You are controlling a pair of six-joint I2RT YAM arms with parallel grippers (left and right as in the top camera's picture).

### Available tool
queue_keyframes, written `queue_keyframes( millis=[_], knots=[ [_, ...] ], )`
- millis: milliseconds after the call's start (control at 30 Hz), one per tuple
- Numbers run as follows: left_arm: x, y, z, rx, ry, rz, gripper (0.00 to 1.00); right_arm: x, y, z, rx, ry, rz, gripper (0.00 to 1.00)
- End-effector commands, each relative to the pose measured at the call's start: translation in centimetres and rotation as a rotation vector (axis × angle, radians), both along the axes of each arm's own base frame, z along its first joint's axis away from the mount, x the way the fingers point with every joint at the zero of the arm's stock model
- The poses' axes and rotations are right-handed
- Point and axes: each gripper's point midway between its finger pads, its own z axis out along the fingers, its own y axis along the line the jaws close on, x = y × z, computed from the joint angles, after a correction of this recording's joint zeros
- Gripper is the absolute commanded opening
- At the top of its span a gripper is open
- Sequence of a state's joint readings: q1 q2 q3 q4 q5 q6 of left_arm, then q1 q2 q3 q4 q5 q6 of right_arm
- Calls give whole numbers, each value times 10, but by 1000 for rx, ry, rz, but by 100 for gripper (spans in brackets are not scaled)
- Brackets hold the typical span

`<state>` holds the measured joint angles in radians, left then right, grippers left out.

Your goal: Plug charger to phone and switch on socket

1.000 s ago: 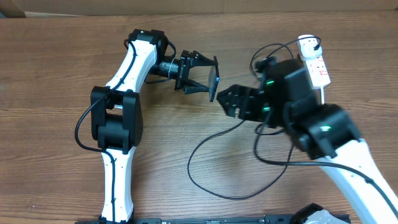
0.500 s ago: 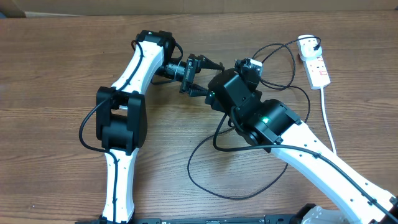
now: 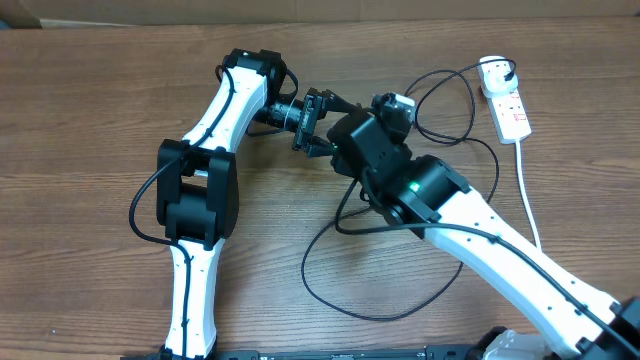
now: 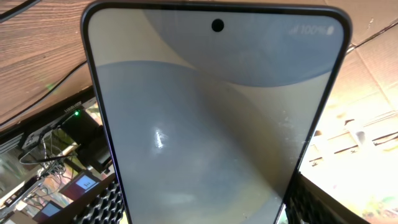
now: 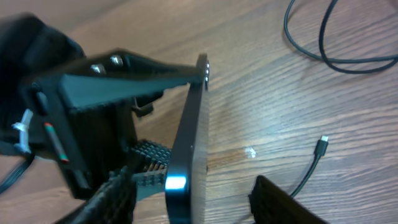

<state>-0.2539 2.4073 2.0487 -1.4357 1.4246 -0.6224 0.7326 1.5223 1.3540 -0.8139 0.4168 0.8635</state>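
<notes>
Left end effector (image 3: 323, 121) clamps the phone (image 4: 211, 124); charger tip (image 5: 321, 144) lies nearby

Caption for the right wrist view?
Left gripper holds the phone edge-on; the charger tip lies loose on the table.

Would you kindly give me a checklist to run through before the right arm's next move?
1. Slim smartphone with a blue-grey screen clamped in the left gripper: ok.
2. The right gripper open and empty: ok.
3. Small connector tip of the thin black charger cable in hand: not ok, it lies loose on the wooden table.
4. Phone's charging port facing the right gripper: cannot tell.
5. White oblong extension strip switched on: cannot tell.
</notes>
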Motion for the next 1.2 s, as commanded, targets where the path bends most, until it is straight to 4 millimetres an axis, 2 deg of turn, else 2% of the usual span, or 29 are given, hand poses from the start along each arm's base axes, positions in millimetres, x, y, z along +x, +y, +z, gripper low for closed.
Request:
queue_keyframes(
  millis=[0,300,1167],
  knots=[
    [3,-3,10,-39,-26,2,62,5,1,5,13,-12,-9,52],
    [3,-3,9,-39,-27,2,63,10,1,10,16,-39,-19,40],
    [4,-3,9,-50,-65,-2,63,12,1,1,-6,-27,-24,33]
  ],
)
